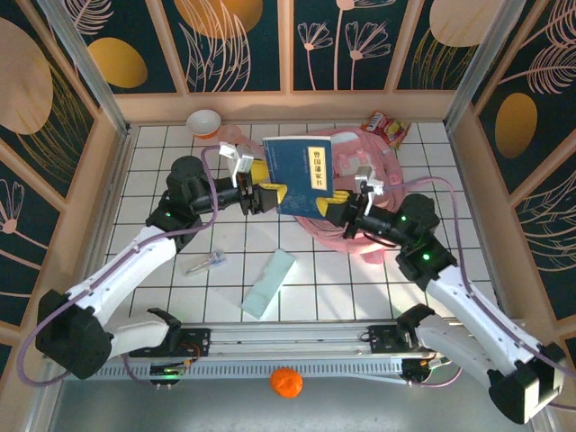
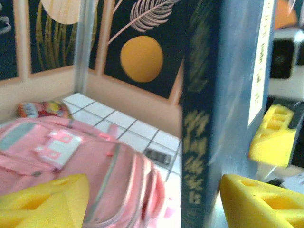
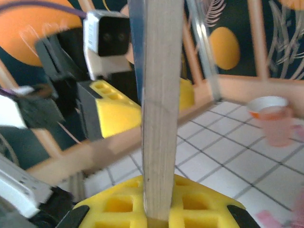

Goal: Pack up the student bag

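Observation:
A dark blue book [image 1: 301, 175] with a yellow label hangs upright over the student bag [image 1: 364, 148], a pink backpack lying at the back right. My right gripper [image 1: 335, 209] is shut on the book's lower right corner; in the right wrist view the page edge [image 3: 161, 104] rises from between its yellow fingers [image 3: 118, 209]. My left gripper [image 1: 268, 196] stands open at the book's left edge. In the left wrist view the spine [image 2: 204, 123] sits close to one yellow finger [image 2: 261, 204], with a wide gap to the other, and the student bag [image 2: 71, 166] lies below.
A small orange-and-white bowl [image 1: 203, 121] stands at the back wall, and a red snack packet [image 1: 385, 128] lies behind the bag. A pen-like item [image 1: 207, 263] and a pale green case [image 1: 268, 283] lie on the tiles nearer the arms. An orange ball [image 1: 285, 382] rests in front of the rail.

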Motion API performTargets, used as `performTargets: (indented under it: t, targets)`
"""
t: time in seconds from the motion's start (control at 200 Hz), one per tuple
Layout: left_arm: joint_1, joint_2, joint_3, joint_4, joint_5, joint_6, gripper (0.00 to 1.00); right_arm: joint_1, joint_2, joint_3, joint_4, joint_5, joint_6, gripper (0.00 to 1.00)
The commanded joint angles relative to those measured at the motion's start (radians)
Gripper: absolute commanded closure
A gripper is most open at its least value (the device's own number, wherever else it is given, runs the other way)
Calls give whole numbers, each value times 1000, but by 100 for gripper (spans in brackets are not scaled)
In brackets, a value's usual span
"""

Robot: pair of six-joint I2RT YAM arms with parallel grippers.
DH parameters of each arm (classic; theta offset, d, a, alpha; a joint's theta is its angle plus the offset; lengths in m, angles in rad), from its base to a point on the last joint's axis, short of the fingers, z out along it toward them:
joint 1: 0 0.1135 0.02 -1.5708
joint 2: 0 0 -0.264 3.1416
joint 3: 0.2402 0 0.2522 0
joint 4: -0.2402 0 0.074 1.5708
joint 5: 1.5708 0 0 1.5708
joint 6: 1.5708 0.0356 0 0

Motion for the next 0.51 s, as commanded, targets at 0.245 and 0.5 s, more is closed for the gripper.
performTargets:
  t: [0.245,0.5]
  targets:
    - [-1,-99,29,-465,-181,840,17,-2,118,221,-698,419,-747,100]
    - [-2,-25,39,-524,-102,913,18,67,177,227,-719,423,-919,100]
